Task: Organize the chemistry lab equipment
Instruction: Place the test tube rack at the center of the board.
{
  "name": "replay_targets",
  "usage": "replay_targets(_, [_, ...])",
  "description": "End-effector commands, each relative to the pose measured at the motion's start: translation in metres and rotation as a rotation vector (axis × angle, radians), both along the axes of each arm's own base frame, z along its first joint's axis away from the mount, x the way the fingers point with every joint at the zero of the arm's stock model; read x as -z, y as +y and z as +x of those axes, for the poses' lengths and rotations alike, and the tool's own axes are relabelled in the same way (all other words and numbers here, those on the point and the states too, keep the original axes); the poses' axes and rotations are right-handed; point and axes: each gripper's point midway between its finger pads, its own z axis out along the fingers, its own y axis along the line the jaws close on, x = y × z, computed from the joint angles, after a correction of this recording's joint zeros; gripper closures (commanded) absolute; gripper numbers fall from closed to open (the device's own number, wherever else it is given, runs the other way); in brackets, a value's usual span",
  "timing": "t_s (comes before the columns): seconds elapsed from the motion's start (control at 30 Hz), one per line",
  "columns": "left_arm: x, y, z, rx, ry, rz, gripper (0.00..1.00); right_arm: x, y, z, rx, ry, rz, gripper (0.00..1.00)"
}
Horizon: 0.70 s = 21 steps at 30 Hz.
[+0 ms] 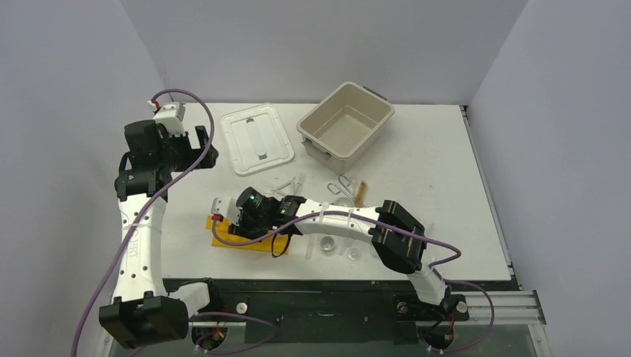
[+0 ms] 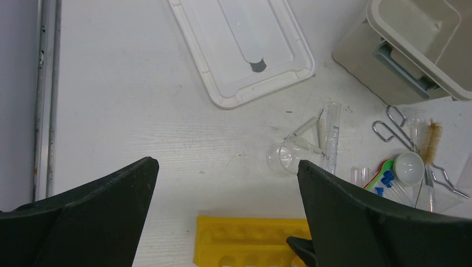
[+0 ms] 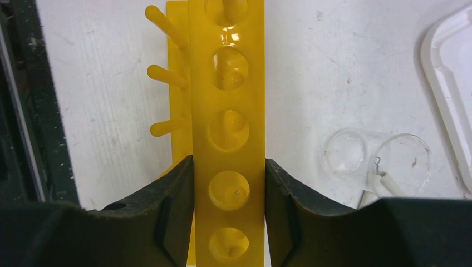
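My right fingers [image 1: 242,224] are partway closed and clamped on the yellow tube rack [image 3: 228,128]. One pad presses each long edge of its holed top plate, and the row of round holes runs straight out between them. Short pegs stick out from the rack's lower part on one side. The rack is at the near side of the bench [image 1: 446,186], left of centre. I cannot tell whether it rests on the surface or is raised a little.

My left fingers [image 1: 207,149] stand fully spread with nothing between them. They hang over the far left of the bench, well apart from the rack.

Further back the white lid [image 2: 239,83] lies flat, with the beige tub [image 2: 362,61] beside it. The loose pieces are scattered between the tub and the rack. A clear beaker [image 2: 284,156] lies on its side just beside a graduated tube [image 2: 333,130]. Near these are the metal tongs [image 2: 392,125], the brush [image 2: 432,139], the blue caps [image 2: 388,178] and the coloured spatulas [image 2: 375,169]. Two clear dishes [image 3: 345,150] lie side by side near the rack.
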Motion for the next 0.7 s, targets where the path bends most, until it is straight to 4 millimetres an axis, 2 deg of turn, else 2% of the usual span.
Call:
replay_targets(0.0, [-0.009,0.002,0.0,0.031,-0.055,0.044,0.03,-0.025,0.009,0.033,0.058,-0.051,0.085,0.79])
replay_targets(0.2, [-0.003,-0.009,-0.008,0.157,-0.037,0.092,0.03,-0.057,-0.005,0.04,0.103,-0.041,0.11,0.66])
replay_targets(0.23, [-0.002,-0.011,-0.009,0.185,-0.038,0.098,0.03,-0.066,-0.007,0.038,0.111,-0.033,0.124,0.56])
replay_targets(0.27, [0.001,-0.013,-0.011,0.202,-0.029,0.098,0.03,-0.07,-0.009,0.038,0.111,-0.025,0.135,0.53])
replay_targets(0.3, [0.002,-0.016,-0.014,0.23,-0.024,0.103,0.03,-0.079,-0.011,0.035,0.115,-0.019,0.159,0.32])
replay_targets(0.37, [0.007,-0.021,-0.018,0.274,-0.015,0.107,0.03,-0.088,-0.013,0.029,0.11,-0.003,0.189,0.2])
replay_targets(0.47, [0.013,-0.023,-0.02,0.299,-0.016,0.117,0.03,-0.093,-0.015,0.021,0.1,0.032,0.207,0.17])
replay_targets(0.53, [0.022,-0.02,-0.019,0.294,-0.009,0.132,0.03,-0.104,-0.018,0.017,0.117,0.048,0.241,0.16])
replay_targets(0.57, [0.029,-0.018,-0.018,0.296,-0.002,0.141,0.03,-0.102,-0.021,0.017,0.131,0.059,0.244,0.16])
replay_targets(0.67, [0.048,-0.015,-0.017,0.303,0.008,0.175,0.03,-0.123,-0.032,0.017,0.216,0.108,0.338,0.15])
